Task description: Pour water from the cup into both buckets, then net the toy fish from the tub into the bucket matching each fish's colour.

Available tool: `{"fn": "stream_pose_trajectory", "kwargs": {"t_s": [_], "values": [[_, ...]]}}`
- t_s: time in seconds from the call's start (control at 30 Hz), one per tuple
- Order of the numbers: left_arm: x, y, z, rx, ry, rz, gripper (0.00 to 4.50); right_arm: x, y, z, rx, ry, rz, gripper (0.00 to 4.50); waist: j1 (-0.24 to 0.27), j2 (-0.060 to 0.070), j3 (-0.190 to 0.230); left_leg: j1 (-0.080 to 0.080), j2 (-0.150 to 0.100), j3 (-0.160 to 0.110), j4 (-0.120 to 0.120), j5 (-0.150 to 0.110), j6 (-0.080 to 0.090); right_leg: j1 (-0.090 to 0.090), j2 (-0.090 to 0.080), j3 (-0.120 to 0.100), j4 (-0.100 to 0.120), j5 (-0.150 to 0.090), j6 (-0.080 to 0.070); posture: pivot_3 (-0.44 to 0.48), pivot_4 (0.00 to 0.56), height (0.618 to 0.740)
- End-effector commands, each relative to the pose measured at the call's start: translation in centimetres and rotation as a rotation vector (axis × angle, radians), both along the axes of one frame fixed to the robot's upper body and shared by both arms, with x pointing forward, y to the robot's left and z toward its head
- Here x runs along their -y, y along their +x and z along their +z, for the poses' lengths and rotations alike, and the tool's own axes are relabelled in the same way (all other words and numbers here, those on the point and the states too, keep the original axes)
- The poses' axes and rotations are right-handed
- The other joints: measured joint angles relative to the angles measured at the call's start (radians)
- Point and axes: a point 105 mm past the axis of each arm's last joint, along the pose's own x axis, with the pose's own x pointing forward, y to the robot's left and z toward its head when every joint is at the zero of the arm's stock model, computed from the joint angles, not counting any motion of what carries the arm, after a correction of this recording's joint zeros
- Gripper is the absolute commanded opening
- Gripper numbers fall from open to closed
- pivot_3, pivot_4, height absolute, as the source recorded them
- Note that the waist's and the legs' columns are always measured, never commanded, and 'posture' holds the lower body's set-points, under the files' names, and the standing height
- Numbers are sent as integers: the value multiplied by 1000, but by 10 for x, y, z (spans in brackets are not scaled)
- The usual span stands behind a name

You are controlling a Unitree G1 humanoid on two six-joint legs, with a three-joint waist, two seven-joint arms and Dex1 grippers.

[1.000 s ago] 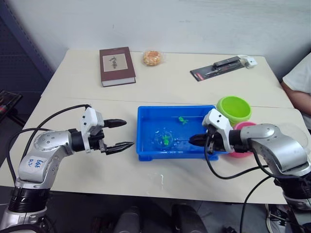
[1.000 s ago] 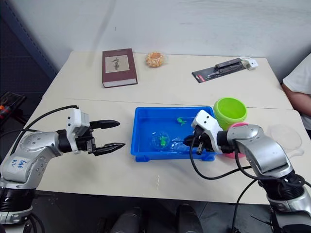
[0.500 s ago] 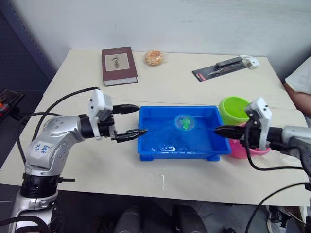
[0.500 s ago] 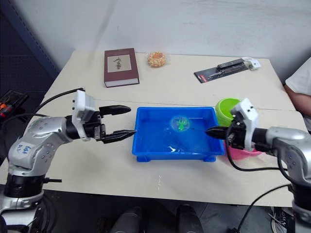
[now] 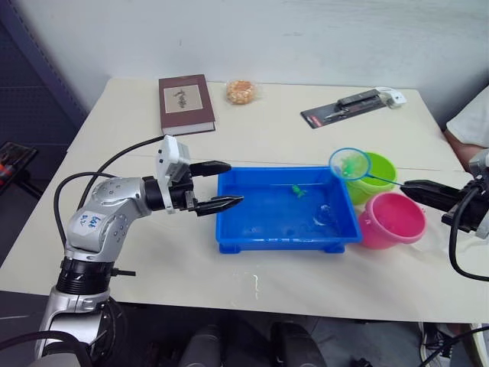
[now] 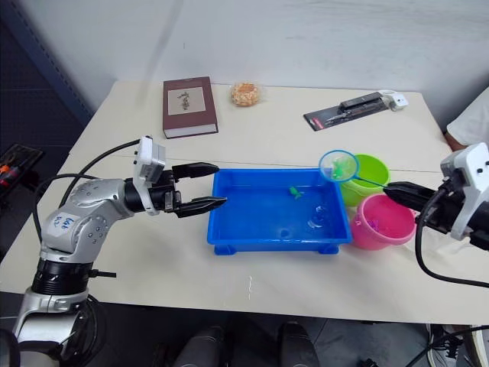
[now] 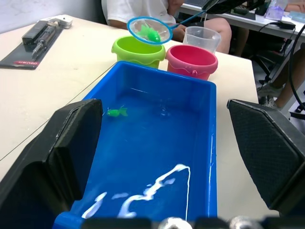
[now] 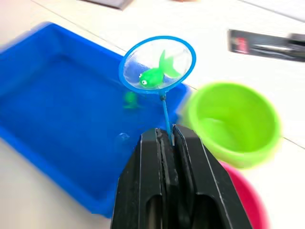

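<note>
The blue tub [image 5: 286, 245] holds water and one green toy fish [image 5: 298, 190] near its far side. My right gripper [image 5: 412, 187] is shut on the thin handle of a blue-ringed net [image 5: 350, 163]. The net hangs above the tub's far right corner, by the green bucket [image 5: 380, 174], with a green fish [image 8: 155, 75] in it. The pink bucket [image 5: 391, 218] stands just in front of the green one. A clear cup [image 7: 202, 38] stands to the right of the pink bucket. My left gripper [image 5: 235, 183] is open at the tub's left rim, holding nothing.
At the table's far side lie a brown book [image 5: 186, 103], an orange snack bag [image 5: 241, 91] and a black tool pack [image 5: 340, 108]. A person in white [image 5: 474, 122] sits at the right edge. Small water drops [image 5: 254, 284] lie in front of the tub.
My right gripper has drawn back to the right and raised the net with the green fish out of the tub towards the green bucket. My left gripper has moved right, up to the tub's left rim.
</note>
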Motion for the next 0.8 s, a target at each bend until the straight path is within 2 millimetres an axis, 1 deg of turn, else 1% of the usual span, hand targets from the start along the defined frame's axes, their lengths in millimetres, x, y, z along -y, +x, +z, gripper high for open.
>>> {"fn": "stream_pose_trajectory", "kwargs": {"t_s": [0.03,0.07,0.13,0.17,0.23,0.3,0.4,0.5,0.57,0.63,0.7,0.73,0.77,0.8], "values": [[5,-2,10,60,-4,-25,4489,34,12,16,147,-136,-173,0,-1,0,0,0,0,0,0,0,0,0,0,0,0,0,0,0,150,738],[6,-2,10,61,-7,-25,4489,44,17,16,191,-182,-229,0,-1,0,0,0,0,0,0,0,0,0,0,0,0,0,0,0,150,738],[7,-2,10,62,-10,-24,4489,55,22,15,236,-236,-285,0,-2,0,0,0,-1,1,0,0,0,0,0,0,0,0,0,0,150,738],[7,-2,10,58,-14,-20,4489,58,24,11,259,-348,-292,0,-2,0,0,0,0,1,0,0,0,0,0,0,0,0,0,0,150,738],[6,-1,10,54,-19,-16,4489,59,27,5,288,-491,-276,0,-3,0,0,0,0,1,0,0,0,0,0,0,0,0,0,0,150,738],[6,-1,10,56,-19,-11,4489,54,29,-2,310,-576,-234,0,-3,0,0,0,0,1,0,0,0,-1,1,0,0,0,0,0,150,738],[4,-1,11,60,-20,0,4489,45,33,-4,374,-593,-220,0,-6,0,0,1,0,2,0,1,0,-1,2,1,1,0,0,0,150,738],[4,0,11,60,-23,5,4489,42,32,-9,420,-717,-201,0,-4,0,0,1,1,2,0,1,0,-1,2,1,1,0,0,0,150,738],[3,-1,10,58,-23,8,4489,40,30,-14,431,-731,-197,0,-3,0,0,1,0,2,0,1,0,-1,2,1,1,0,0,0,150,738],[3,-1,9,57,-23,10,4489,38,27,-21,428,-783,-161,0,0,0,0,1,0,2,0,1,0,0,1,1,1,0,0,0,150,738],[3,-2,9,57,-24,11,4489,36,25,-24,456,-893,-129,0,-1,0,0,1,0,2,0,1,0,0,1,1,0,0,0,0,150,738],[3,-2,8,56,-25,11,4489,38,24,-19,508,-977,-146,0,-2,0,0,1,0,2,0,1,0,0,1,1,1,0,0,0,150,738],[3,-2,7,55,-27,14,4489,36,24,-19,532,-1047,-122,0,-3,0,0,1,0,2,0,1,0,0,1,1,0,0,0,0,150,738],[2,-1,6,54,-29,17,4489,33,25,-14,585,-1099,-125,0,-3,1,0,1,0,2,0,1,0,0,1,1,1,0,0,0,150,738]]}}
